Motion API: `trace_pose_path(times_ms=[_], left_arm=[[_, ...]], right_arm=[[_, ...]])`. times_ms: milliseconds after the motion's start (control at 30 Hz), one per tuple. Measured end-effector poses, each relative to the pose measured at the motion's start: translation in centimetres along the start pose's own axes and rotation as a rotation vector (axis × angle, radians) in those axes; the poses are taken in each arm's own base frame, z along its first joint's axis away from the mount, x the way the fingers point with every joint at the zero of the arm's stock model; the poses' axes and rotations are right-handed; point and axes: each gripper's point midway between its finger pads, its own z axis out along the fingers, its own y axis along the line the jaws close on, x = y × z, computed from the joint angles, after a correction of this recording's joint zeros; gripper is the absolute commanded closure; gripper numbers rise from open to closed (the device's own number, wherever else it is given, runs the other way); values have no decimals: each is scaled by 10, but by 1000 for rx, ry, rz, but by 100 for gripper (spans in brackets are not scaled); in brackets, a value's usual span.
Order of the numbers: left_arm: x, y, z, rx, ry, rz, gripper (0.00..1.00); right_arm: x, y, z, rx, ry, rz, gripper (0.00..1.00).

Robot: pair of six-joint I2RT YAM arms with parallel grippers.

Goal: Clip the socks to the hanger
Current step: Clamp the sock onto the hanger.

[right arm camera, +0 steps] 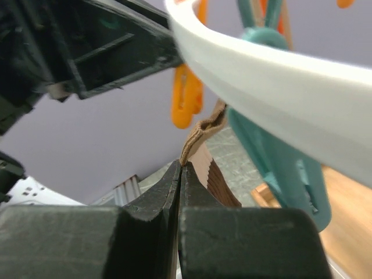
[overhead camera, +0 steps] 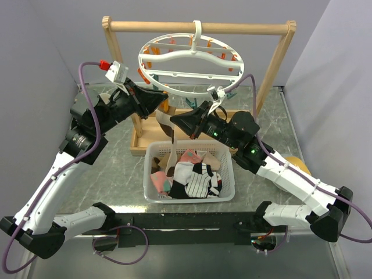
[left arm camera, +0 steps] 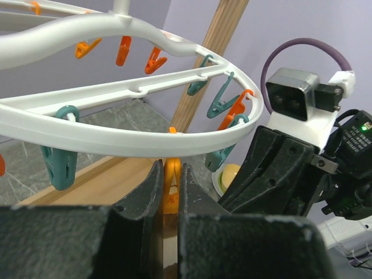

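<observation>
The white ring hanger point(overhead camera: 192, 55) hangs by its hook from a wooden bar, with orange and teal pegs under its rim. My left gripper point(overhead camera: 166, 101) is just below the ring's near-left rim point(left arm camera: 116, 139), shut on an orange peg point(left arm camera: 170, 186) and squeezing its handles. My right gripper point(right arm camera: 180, 165) is shut on the cuff of a brown sock point(right arm camera: 203, 157), held up close beside that orange peg point(right arm camera: 186, 99) and a teal peg point(right arm camera: 279, 168). The brown sock point(overhead camera: 172, 152) dangles down into the basket. More socks point(overhead camera: 195, 177), pink, white and black-and-white striped, lie in the basket.
A white slatted basket point(overhead camera: 189, 199) sits in front of the tall wooden frame point(overhead camera: 197, 27) and its base tray point(overhead camera: 138, 145). A yellow object point(overhead camera: 296, 163) lies behind the right arm. Purple walls stand close on both sides. The two grippers' tips are close together.
</observation>
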Motion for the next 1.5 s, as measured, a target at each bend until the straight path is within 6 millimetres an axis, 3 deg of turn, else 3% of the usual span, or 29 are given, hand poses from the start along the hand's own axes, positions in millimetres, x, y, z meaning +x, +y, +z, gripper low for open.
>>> trace_pose_path(times_ms=[167,500,767,1033,1500], left_arm=[[0,0,0,-1,0,-15,99],[-1,10,0,-59,-11,-31,99],[-1,21,2,-121,-12,-38,99],[-3,22,1,-135,-15,-38,99],[-2,33,-1,-210,-21,-39,99]], right_arm=[[9,-11,3,95,12,-41,100],[3,3,16,322,-5,-313,100],[15,-25,12,496,57,-462,100],[24,-23,22,519,110,-548,100],[10,-12,31,511,100,-592,100]])
